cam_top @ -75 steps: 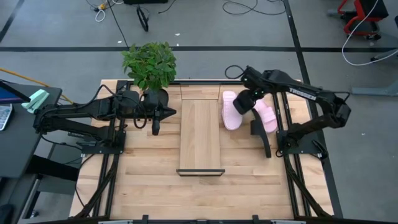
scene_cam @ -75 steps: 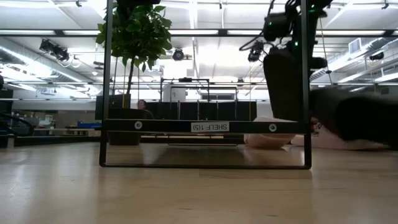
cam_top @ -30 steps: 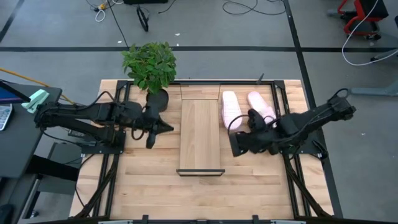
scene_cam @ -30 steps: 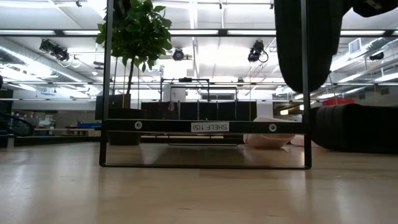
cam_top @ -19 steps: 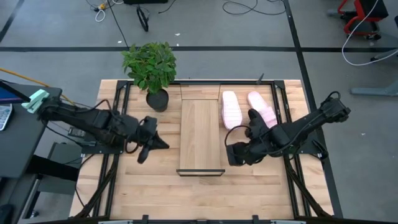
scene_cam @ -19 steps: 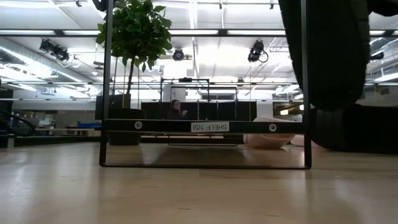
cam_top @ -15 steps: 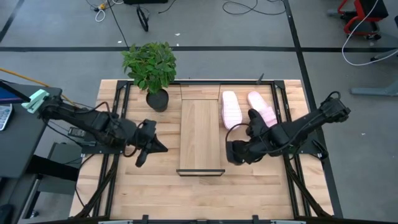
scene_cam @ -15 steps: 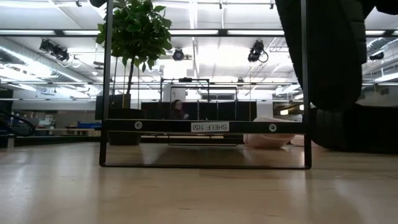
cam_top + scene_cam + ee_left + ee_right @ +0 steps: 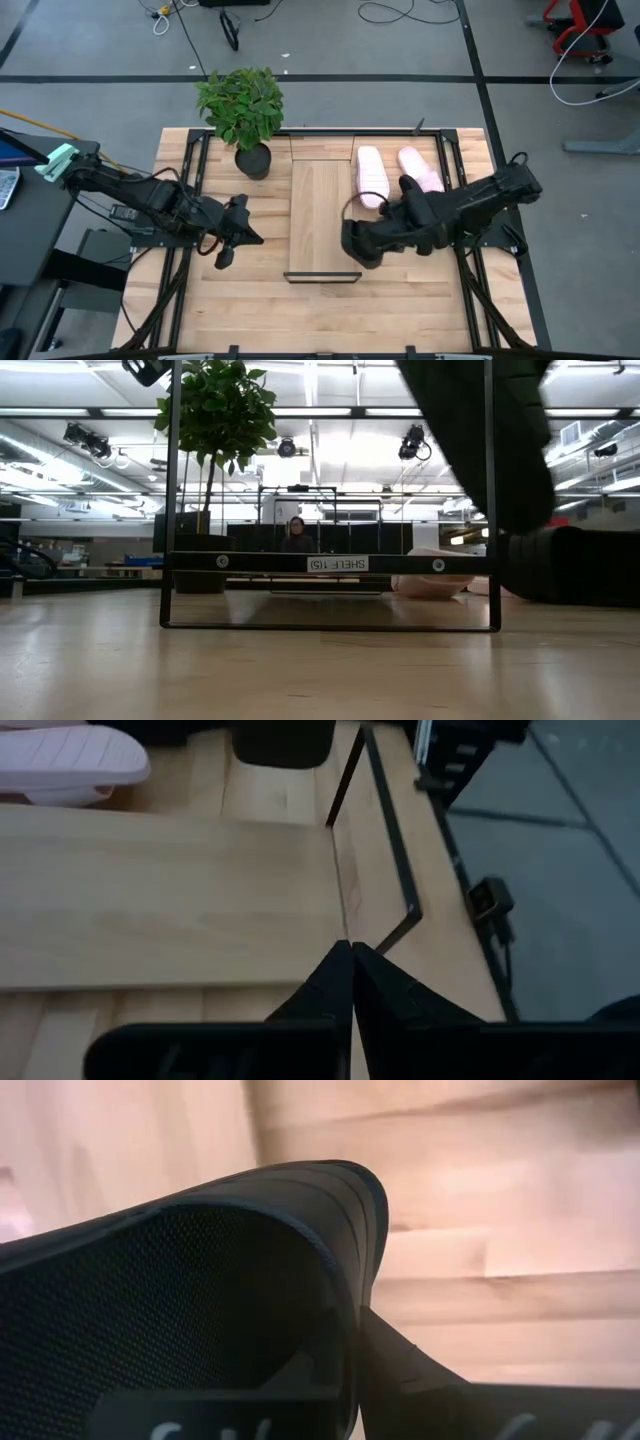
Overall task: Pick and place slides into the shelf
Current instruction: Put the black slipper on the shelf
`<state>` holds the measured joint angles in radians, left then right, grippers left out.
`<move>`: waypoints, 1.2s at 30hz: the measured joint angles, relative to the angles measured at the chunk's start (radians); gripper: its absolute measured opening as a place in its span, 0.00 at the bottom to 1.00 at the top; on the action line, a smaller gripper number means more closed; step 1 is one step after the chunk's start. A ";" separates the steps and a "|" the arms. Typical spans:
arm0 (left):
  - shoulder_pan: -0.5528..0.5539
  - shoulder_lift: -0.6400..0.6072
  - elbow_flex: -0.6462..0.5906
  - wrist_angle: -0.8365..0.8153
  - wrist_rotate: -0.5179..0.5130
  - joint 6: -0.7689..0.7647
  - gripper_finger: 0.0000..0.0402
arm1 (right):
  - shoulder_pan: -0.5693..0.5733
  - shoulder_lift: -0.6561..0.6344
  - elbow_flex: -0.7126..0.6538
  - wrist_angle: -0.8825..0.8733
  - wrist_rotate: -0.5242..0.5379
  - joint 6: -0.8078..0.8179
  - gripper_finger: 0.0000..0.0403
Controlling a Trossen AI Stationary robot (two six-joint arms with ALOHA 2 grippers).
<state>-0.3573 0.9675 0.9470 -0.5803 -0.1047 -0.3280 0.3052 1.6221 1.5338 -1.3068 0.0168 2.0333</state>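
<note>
Black slide point(image 9: 358, 243) hangs in the right gripper point(image 9: 372, 238), jaws clenched on its strap, lifted off the table point(image 9: 250, 300) just beside the shelf's point(image 9: 322, 215) right long edge, near the shelf's front end. Right wrist view fills with it: black mesh-textured inner strap point(image 9: 150, 1300) and ribbed rim, one finger point(image 9: 400, 1360) pressed along the outside, wood below. Low view shows it only as a big dark shape point(image 9: 490, 440) dangling at upper right, overlapping the shelf's right post; a second dark mass point(image 9: 575, 565), maybe another black slide, sits on the table at the right edge, can't tell for sure. Two pale pink slides point(image 9: 372, 177) lie side by side toward the table's back edge, right of the shelf, toes toward the front; left wrist view catches one of them point(image 9: 70, 765) past the shelf plank point(image 9: 160, 900). Left gripper point(image 9: 226, 252) hovers left of the shelf, about mid-table, tips pressed together, holding nothing point(image 9: 348, 982). Potted plant point(image 9: 243, 105) at the back-left of the table. Low view only: shelf label "SHELF 1(S)" point(image 9: 337, 563) and a person point(image 9: 296, 532) far back in the room.
</note>
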 joint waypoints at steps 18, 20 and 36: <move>0.000 0.000 0.000 -0.051 0.000 0.116 0.03 | -0.111 0.303 0.293 -0.113 -0.129 -0.186 0.03; 0.000 -0.001 0.000 -0.050 0.000 0.130 0.05 | -0.107 0.312 0.294 -0.109 -0.143 -0.186 0.03; 0.001 -0.001 0.000 -0.054 0.000 0.154 0.03 | -0.099 0.345 0.294 -0.127 -0.152 -0.190 0.03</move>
<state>-0.3565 0.9668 0.9470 -0.6342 -0.1043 -0.1738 0.2058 1.9666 1.8278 -1.4338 -0.1357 1.8438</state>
